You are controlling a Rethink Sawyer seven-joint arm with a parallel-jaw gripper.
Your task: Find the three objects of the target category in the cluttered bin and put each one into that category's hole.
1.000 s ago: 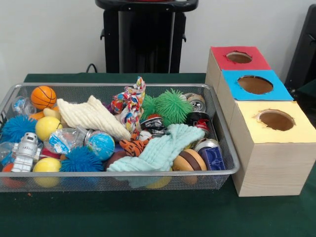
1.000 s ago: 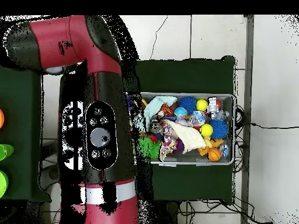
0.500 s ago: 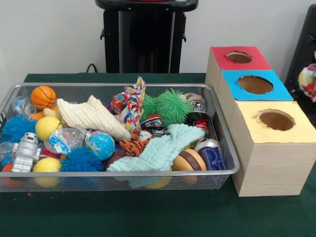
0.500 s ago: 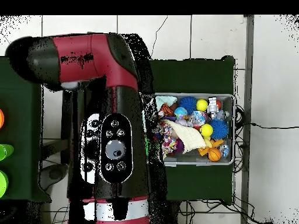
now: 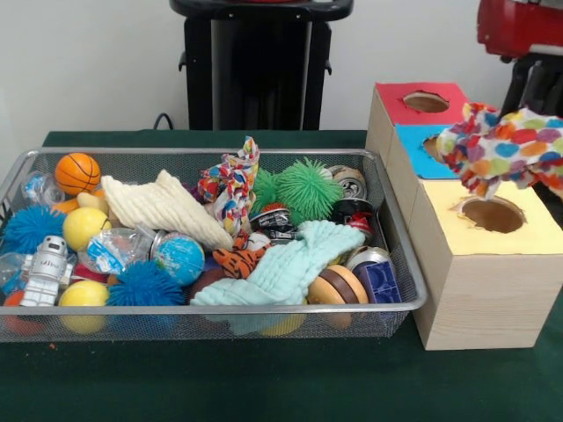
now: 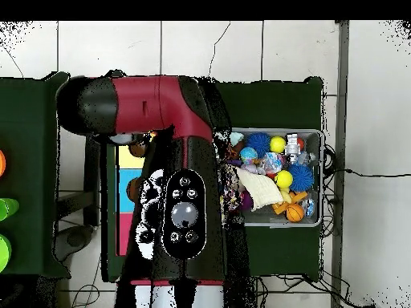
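A spotted multicoloured cloth [image 5: 501, 151] hangs in the air over the blue box [image 5: 413, 149] and the yellow box [image 5: 493, 237], covering part of the blue box's hole. My gripper [image 5: 530, 98] comes down from the red arm at the top right and is shut on the cloth's top; its fingers are hidden in the fabric. The red box [image 5: 426, 102] stands behind with its hole uncovered. In the wire bin [image 5: 211, 308] lie a cream cloth [image 5: 163, 207], a mint cloth [image 5: 290, 264] and a patterned rag [image 5: 230, 185]. In the overhead view the arm [image 6: 181, 200] hides the gripper.
The bin also holds balls, spiky toys, cans, a small globe [image 5: 180, 257] and a toy robot [image 5: 46, 268]. The three boxes stand in a row right of the bin. From above, the bin's rim [image 6: 323, 176] shows right of the arm.
The arm has swung in from the right with the spotted cloth, which only peeked in at the right edge before. The cloth now hangs over the blue and yellow boxes. The bin's contents are unmoved.
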